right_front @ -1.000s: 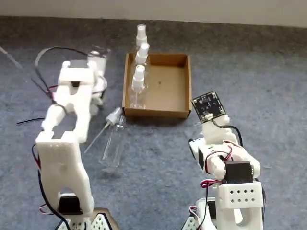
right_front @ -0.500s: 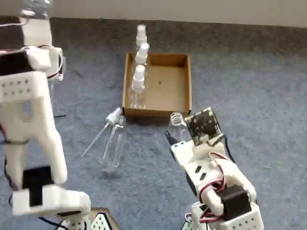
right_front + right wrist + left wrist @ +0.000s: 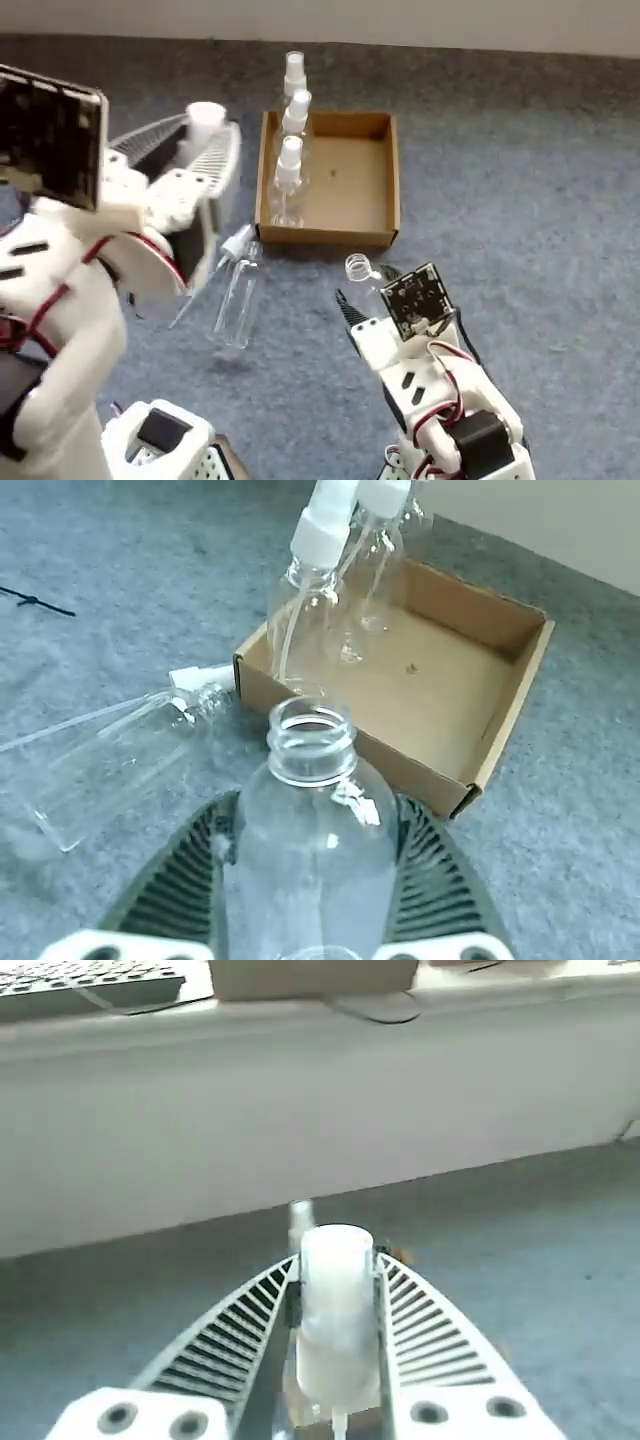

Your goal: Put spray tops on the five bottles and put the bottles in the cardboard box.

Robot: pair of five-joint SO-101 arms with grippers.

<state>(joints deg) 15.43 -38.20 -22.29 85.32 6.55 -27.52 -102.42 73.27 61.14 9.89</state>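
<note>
One white spray top (image 3: 337,1340) sits squeezed tight in the left pincer (image 3: 335,1260). The right pincer (image 3: 315,810) is closed around a clear open bottle (image 3: 310,870).

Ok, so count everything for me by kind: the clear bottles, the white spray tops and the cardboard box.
Clear bottles: 5, three upright with tops on, one lying on the grey carpet, one open in the right gripper
White spray tops: 5, three fitted, one loose on the carpet, one in the left gripper
Brown cardboard box: 1
Total: 11
</note>
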